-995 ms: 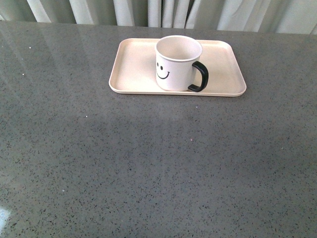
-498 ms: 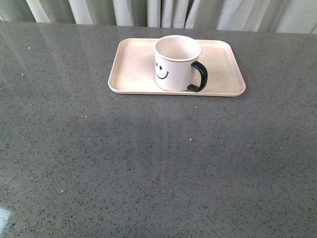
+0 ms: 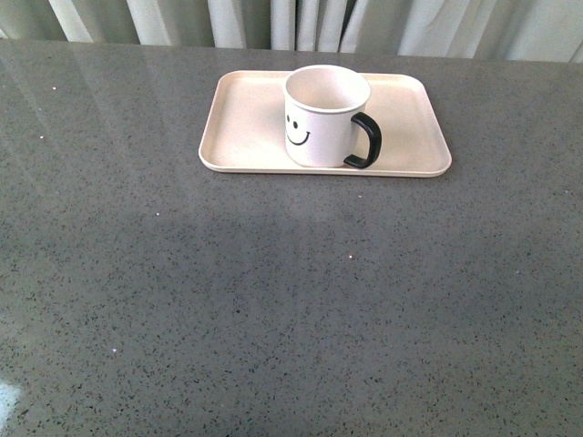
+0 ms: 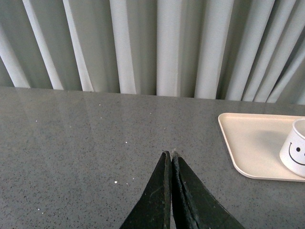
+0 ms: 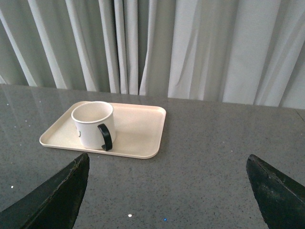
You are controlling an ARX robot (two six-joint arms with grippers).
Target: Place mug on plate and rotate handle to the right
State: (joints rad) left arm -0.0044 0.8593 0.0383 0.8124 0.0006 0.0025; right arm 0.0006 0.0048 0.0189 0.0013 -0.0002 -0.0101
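The white mug (image 3: 323, 118) with a black smiley face stands upright on the pale pink-beige plate (image 3: 246, 127) at the far middle of the table. Its black handle (image 3: 367, 141) points right. Neither gripper shows in the front view. In the left wrist view my left gripper (image 4: 170, 153) is shut and empty above bare table, well away from the plate (image 4: 252, 143) and mug (image 4: 298, 150). In the right wrist view my right gripper (image 5: 167, 160) is open wide and empty, pulled back from the mug (image 5: 92, 124), its handle (image 5: 105, 137) and the plate (image 5: 143, 129).
The grey speckled table (image 3: 273, 300) stretches wide in front of the plate. Pale curtains (image 3: 291, 23) hang behind the table's far edge.
The plate and mug sit in the same place on the table as a second ago; nothing differs.
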